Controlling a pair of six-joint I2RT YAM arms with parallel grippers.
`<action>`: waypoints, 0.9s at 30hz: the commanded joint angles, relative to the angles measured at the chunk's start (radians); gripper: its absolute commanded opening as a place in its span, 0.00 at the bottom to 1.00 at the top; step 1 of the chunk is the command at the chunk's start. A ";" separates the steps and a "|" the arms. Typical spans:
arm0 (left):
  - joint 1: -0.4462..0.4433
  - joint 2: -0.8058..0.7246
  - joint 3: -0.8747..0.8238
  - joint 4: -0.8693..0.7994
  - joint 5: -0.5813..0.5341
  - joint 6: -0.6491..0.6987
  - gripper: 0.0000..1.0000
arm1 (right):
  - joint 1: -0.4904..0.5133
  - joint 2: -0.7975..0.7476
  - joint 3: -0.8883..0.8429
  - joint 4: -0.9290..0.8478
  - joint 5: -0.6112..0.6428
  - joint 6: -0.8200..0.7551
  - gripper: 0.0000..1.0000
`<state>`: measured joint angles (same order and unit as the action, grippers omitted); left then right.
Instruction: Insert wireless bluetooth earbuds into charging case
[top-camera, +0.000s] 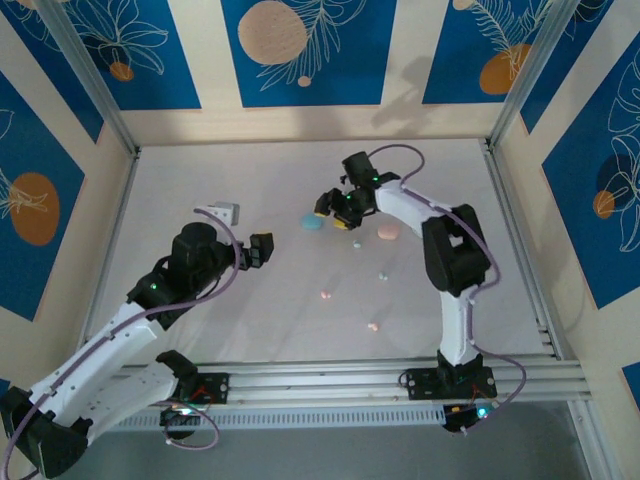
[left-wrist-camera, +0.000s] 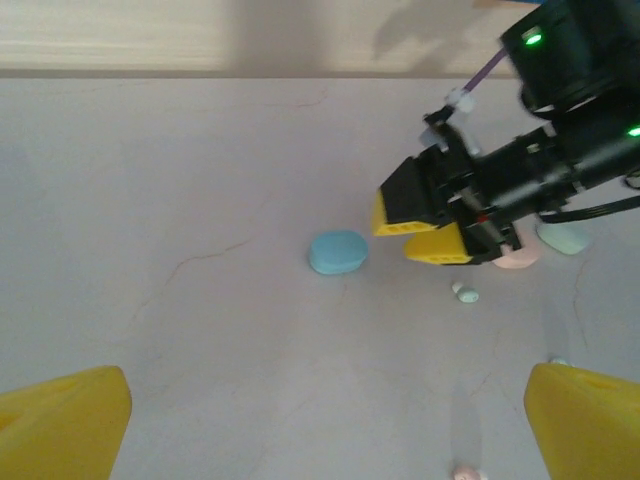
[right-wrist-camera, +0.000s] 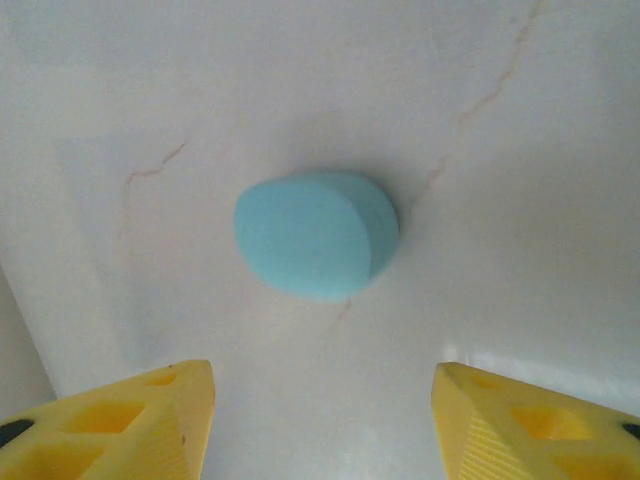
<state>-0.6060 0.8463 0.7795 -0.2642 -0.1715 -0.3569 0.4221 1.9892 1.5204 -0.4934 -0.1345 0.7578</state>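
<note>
Two grippers of mine hang over the white table (top-camera: 180, 180), and neither holds anything. My left gripper (top-camera: 262, 250) has its jaws spread wide; in its wrist view the yellow fingertips (left-wrist-camera: 60, 425) sit at the two lower corners with bare table between them. My right gripper (top-camera: 332, 217) has its jaws apart too, with nothing between them. It is poised just beside the blue case (top-camera: 313, 222), on the case's right as seen from above.

The back wall (top-camera: 300, 120) closes the far edge, and metal posts (top-camera: 97, 90) stand at the far corners. A rail (top-camera: 350, 375) runs along the near edge by my bases. The left half of the table is bare, leaving open surface between my left gripper and the blue case. The right side is tighter. The pink case (top-camera: 388, 232) lies near my right arm, and the left wrist view shows a teal case (left-wrist-camera: 565, 238) just beside it.

The earbuds lie loose on the table, nearer to me than the cases. A pale earbud (top-camera: 357, 245) is close to the right gripper, then a teal earbud (top-camera: 383, 276), and two pink earbuds (top-camera: 326, 294) lie nearer the rail, well apart. Each is a tiny rounded nub, far smaller than a case.
</note>
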 joint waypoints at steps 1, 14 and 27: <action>0.008 -0.005 -0.010 0.075 -0.008 0.009 1.00 | -0.083 -0.160 -0.096 -0.023 0.139 -0.170 0.60; 0.009 0.072 0.014 0.157 0.116 -0.005 1.00 | -0.444 -0.041 -0.080 -0.123 -0.181 -0.434 0.61; 0.009 0.179 0.074 0.100 0.208 -0.049 1.00 | -0.377 0.157 0.116 -0.267 -0.147 -0.524 0.59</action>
<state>-0.6060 1.0069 0.8146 -0.1570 -0.0135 -0.3794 0.0334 2.1174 1.6138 -0.6819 -0.2527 0.2802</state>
